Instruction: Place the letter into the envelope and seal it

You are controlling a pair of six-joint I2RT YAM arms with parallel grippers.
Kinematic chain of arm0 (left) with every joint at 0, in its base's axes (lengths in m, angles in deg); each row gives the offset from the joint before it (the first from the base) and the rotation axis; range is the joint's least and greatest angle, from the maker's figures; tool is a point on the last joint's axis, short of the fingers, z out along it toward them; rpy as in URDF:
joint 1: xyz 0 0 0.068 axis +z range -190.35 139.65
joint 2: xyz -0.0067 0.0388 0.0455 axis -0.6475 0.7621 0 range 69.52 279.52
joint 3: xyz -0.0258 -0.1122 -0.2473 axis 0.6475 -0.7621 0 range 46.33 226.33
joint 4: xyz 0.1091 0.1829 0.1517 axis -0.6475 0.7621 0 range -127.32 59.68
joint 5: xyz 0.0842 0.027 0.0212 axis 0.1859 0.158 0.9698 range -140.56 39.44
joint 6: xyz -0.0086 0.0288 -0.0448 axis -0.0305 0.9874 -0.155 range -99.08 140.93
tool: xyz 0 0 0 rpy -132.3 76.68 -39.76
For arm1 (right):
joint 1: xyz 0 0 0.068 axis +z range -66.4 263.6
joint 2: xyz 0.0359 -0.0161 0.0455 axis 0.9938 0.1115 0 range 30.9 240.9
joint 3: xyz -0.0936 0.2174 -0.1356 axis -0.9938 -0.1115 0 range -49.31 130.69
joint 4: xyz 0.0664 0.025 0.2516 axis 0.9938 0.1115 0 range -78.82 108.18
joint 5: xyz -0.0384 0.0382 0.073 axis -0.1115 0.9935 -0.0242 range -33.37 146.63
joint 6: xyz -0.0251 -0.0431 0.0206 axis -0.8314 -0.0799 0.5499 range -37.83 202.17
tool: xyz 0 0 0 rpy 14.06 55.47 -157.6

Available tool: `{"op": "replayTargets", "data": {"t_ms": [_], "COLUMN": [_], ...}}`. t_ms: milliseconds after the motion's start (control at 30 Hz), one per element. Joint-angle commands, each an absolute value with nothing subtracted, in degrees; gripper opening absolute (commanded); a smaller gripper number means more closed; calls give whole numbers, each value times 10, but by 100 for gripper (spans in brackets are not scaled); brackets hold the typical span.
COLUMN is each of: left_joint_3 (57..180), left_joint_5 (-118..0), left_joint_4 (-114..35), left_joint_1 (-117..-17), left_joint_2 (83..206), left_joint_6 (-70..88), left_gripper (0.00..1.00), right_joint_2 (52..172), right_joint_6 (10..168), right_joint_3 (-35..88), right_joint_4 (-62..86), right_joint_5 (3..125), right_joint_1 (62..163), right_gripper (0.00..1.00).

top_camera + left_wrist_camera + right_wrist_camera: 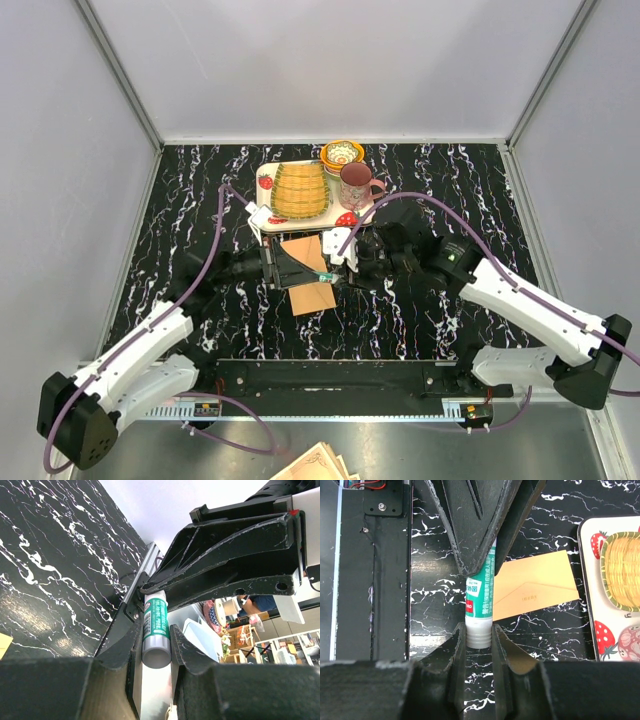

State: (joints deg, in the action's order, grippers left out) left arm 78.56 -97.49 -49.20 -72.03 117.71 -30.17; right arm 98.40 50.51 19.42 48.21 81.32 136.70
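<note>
Right wrist view showed the right pincer (479,630) clamped on the white ribbed end of a glue stick (479,607), while the left pincer (480,569) gripped the green body at the other end, so the tube was held between both arms well above the tabletop (435,590). Left wrist view agreed: its own jaws were closed on the tube with the other arm's jaws opposite. The envelope (540,580) lay flat on the tabletop just right of the tube in that view, near the tray (587,595), and from above it sat directly under the two meeting pincers. Its triangular flap looked folded down over the body, though whether it was stuck could not be told. No loose letter showed anywhere, so it was probably already inside the envelope; that could not be confirmed. Judging by this, insertion seemed done and the work stood at the gluing stage: uncapping or recapping the tube, then pressing the flap shut.
</note>
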Motion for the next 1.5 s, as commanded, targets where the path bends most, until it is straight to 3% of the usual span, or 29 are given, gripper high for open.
{"op": "replayTargets", "data": {"t_ms": [0,567,1067,1267,1300,1333,1400,1433,1467], "left_joint_3": [778,756,748,757,759,762,764,765,766], "left_joint_5": [-974,-957,-941,-947,-951,-953,-958,-961,-962], "left_joint_4": [-566,-618,-635,-612,-607,-591,-574,-556,-550], "left_joint_1": [-741,-773,-785,-780,-778,-770,-751,-743,-732], "left_joint_2": [1191,1215,1239,1230,1224,1221,1211,1209,1206], "left_joint_6": [-342,-382,-427,-400,-393,-378,-366,-354,-349], "left_gripper": [0,0,0,0,0,0,0,0,0], "right_joint_2": [998,1009,990,977,975,973,968,962,959], "right_joint_6": [508,539,445,446,452,453,459,460,459], "right_joint_3": [242,264,208,205,207,207,206,202,200], "right_joint_4": [401,365,231,266,287,295,313,318,326], "right_joint_5": [844,898,701,724,725,723,716,709,704], "right_joint_1": [1377,1396,1485,1486,1486,1486,1485,1485,1485], "right_gripper": [6,0,0,0,2,13,25,37,42]}}
